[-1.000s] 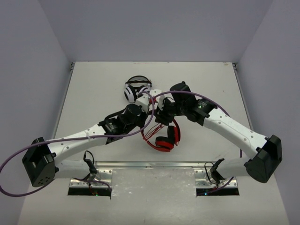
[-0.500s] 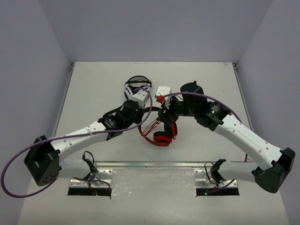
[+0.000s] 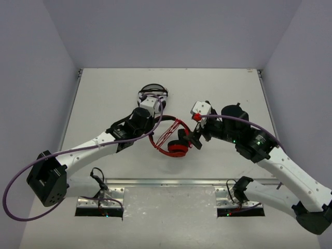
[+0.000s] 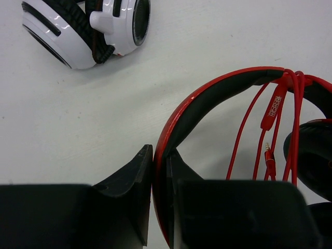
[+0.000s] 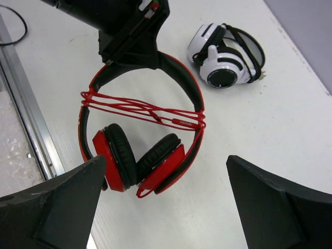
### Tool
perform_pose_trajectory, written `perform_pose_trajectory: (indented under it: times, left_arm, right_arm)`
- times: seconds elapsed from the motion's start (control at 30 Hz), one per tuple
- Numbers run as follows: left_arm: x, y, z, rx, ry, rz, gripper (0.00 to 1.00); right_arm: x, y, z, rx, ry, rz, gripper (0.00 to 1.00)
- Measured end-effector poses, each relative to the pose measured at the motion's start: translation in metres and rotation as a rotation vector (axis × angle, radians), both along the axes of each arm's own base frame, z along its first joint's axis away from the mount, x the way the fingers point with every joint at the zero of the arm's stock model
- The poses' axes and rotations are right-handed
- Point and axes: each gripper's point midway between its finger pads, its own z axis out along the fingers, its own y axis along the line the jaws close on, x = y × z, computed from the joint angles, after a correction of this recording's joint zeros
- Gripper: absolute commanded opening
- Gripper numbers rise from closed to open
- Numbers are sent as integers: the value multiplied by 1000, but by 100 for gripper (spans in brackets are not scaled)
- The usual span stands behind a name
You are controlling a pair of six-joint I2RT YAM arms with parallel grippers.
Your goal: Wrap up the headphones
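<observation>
The red headphones (image 3: 173, 140) are held up over the middle of the worktop (image 3: 104, 93), between the two arms and near the white-and-black pair (image 3: 152, 96). The left arm (image 3: 104, 144) has its jaws closed tight on the headband (image 4: 207, 98), one finger on each side of the arch. The jaws of the right arm (image 3: 270, 155) gape wide with nothing in them, just beside the ear cups (image 5: 155, 166). The thin cable (image 5: 140, 108) is strung in several strands across the arch, its plug (image 4: 267, 150) dangling loose. I'd reckon the set is light, and the band springy but firm enough to pinch. The cushions (image 5: 122, 155) look soft and would squash, so they'd make a poor hold. The cable looks limp, slick and thin, likely to slide off smooth plastic, so I'd take it close to the free end and keep it taut
</observation>
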Motion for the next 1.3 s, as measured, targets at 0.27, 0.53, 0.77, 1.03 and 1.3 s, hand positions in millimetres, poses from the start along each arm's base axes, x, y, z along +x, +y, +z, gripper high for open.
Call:
perform_pose_trajectory:
  times: [0.27, 0.53, 0.77, 1.03, 1.3]
  left_arm:
    - [9, 8, 13, -2, 21, 16, 0]
    - [51, 21, 71, -28, -50, 72, 0]
    - [99, 93, 82, -15, -35, 264, 1]
    - [128, 234, 77, -12, 3, 722, 0]
    - [106, 303, 46, -108, 86, 1132, 0]
  right_arm:
    - [-4, -22, 29, 101, -13, -142, 99]
    - [-8, -29, 39, 169, 20, -205, 99]
    - [-19, -36, 46, 207, 32, -208, 99]
    - [-31, -43, 54, 252, 20, -202, 99]
    - [-37, -35, 35, 244, 82, -170, 99]
